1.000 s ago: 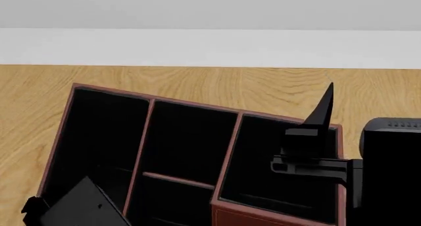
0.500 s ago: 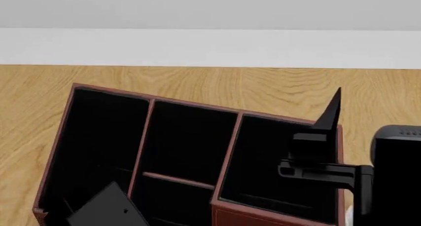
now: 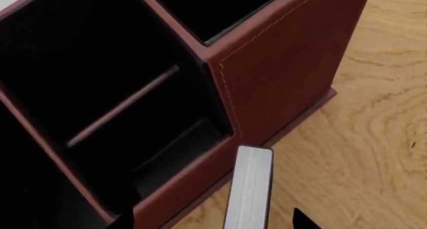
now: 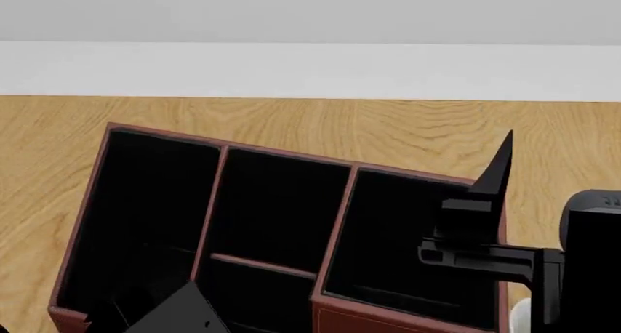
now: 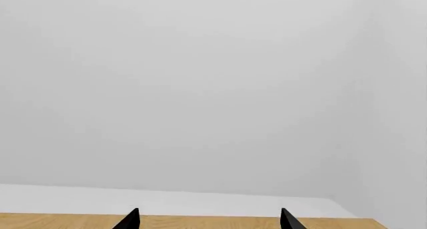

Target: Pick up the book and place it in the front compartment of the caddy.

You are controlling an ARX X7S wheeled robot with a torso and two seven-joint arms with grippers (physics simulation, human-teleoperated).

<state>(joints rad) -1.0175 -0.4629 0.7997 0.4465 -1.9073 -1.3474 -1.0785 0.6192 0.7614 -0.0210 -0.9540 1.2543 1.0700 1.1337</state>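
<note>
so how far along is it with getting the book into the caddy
Not picked up yet: the thin black book with white page edges sits between the open left gripper fingertips, outside the red-brown leather-look caddy, beside its low front wall. Left: closing on it, lifting it, lowering it into the front compartment and releasing. The right gripper is open, empty.

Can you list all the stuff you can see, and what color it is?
caddy: one, dark red-brown outside, black inside, split by dividers, on the table.
book: one, white page edges showing, standing on the table just outside the caddy's low outer edge.
table: one, light wood grain, under the caddy.
wall: one, plain pale grey-white, behind the table.
left gripper: one, black fingertips either side of the book.
right gripper: one, black, fingertips apart, holding nothing, raised beside the caddy.
</note>
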